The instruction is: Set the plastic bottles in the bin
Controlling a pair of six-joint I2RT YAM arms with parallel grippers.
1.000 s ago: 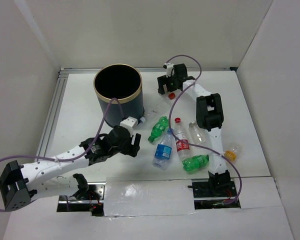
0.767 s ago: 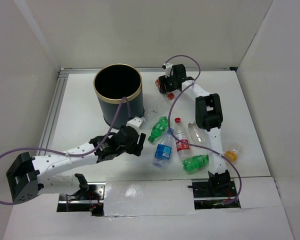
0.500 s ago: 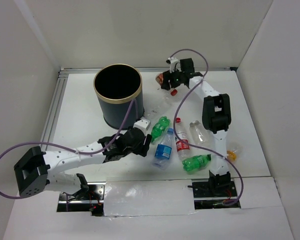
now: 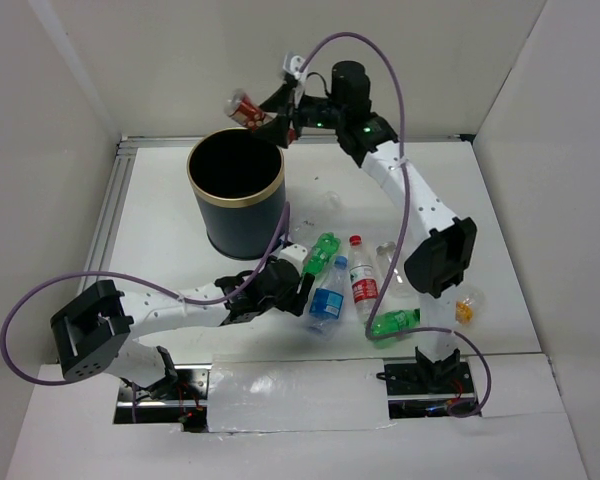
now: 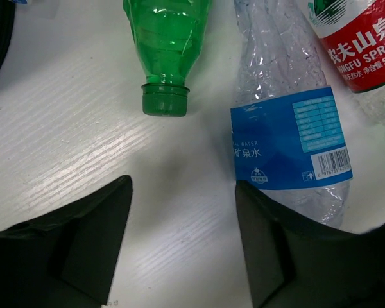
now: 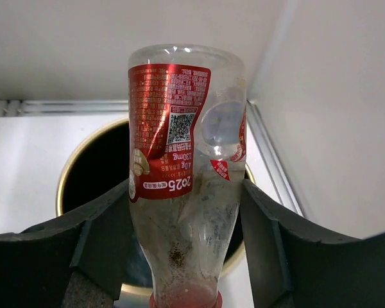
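Red-labelled bottle [image 6: 179, 128] in right claw [image 6: 185, 212]

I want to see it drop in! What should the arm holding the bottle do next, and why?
Probably carry the right gripper a little further over the bin before letting go. It grips the bottle above the bin's far rim, not the middle, so dropping now might hit the rim.
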